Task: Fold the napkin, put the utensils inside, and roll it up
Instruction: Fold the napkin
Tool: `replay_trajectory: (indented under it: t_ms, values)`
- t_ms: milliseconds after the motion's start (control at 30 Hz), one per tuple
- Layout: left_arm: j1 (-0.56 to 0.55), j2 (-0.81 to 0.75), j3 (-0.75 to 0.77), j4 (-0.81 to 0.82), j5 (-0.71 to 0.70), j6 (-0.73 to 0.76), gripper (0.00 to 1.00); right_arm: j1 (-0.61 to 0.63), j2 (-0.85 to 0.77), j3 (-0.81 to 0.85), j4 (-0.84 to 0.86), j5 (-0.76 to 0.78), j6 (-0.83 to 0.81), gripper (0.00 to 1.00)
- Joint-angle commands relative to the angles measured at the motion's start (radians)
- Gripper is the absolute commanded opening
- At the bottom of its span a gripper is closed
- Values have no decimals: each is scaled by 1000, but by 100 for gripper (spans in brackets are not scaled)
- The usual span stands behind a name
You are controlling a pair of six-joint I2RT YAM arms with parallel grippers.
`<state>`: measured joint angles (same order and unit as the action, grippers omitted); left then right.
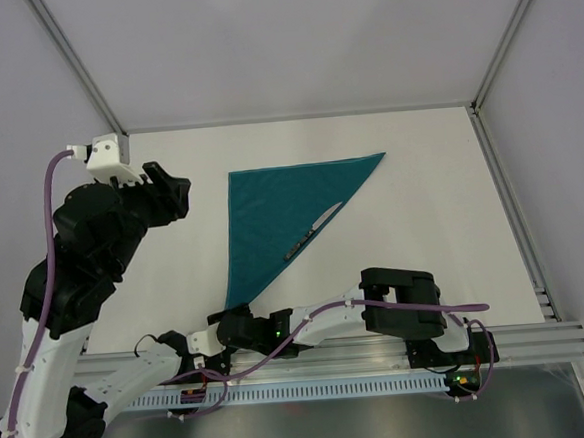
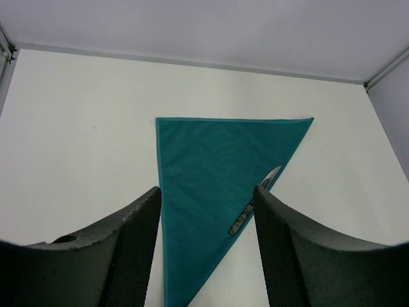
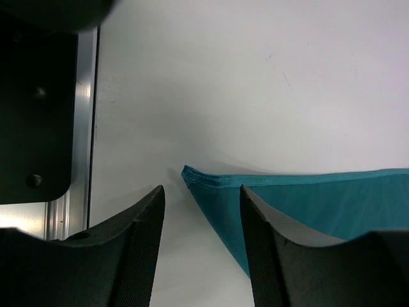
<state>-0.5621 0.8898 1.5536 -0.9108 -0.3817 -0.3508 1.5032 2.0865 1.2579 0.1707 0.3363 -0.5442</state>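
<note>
One napkin [image 1: 277,215]: teal cloth folded into a triangle, lying flat on the table [image 1: 442,218]. Its straight top edge faces the far wall and its straight left edge runs toward the arms. The long slanted edge is on the right, and the narrow tip lies nearest the arm bases.
Napkin [image 2: 204,160], left wrist view: almost the whole triangle shows, with faint creases across the cloth.
Napkin [image 3: 332,198], right wrist view: only the near tip and its stitched hem show.
Knife [image 1: 314,231]: the only cutlery in view, resting on the napkin just inside the slanted edge and lying along it. The silvery blade points to the far right and the dark handle toward the near tip.
Knife [image 2: 250,210], left wrist view: same position, close to the slanted edge.
Left gripper [image 1: 170,192]: raised over bare table to the left of the napkin and apart from it.
Left gripper [image 2: 206,192], own camera: released, with the fingers spread wide and nothing between them.
Right gripper [image 1: 237,321]: low at the near edge of the table, just beside the napkin's tip.
Right gripper [image 3: 201,192], own camera: released, with the fingers parted and nothing clamped. The tip lies just ahead of the gap. Whether a finger touches the cloth cannot be told.
Table [image 3: 255,77]: white and matte.
Rail [image 1: 381,348]: aluminium, running along the near edge by the arm bases.
</note>
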Motion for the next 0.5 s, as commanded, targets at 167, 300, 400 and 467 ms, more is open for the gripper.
replay_trajectory:
  t_ms: [167,300,400,467]
  values:
    - [-10,-117,-1,4,-25,39,65,-21,132,149,82,72,6,58]
    - [-9,-152,5,-32,-46,35,65,-21,122,146,81,67,12,58]
    - [-10,-175,-4,-53,-63,26,65,-27,103,141,75,55,33,59]
    - [-10,-186,-12,-59,-69,19,65,-37,86,143,58,38,49,60]
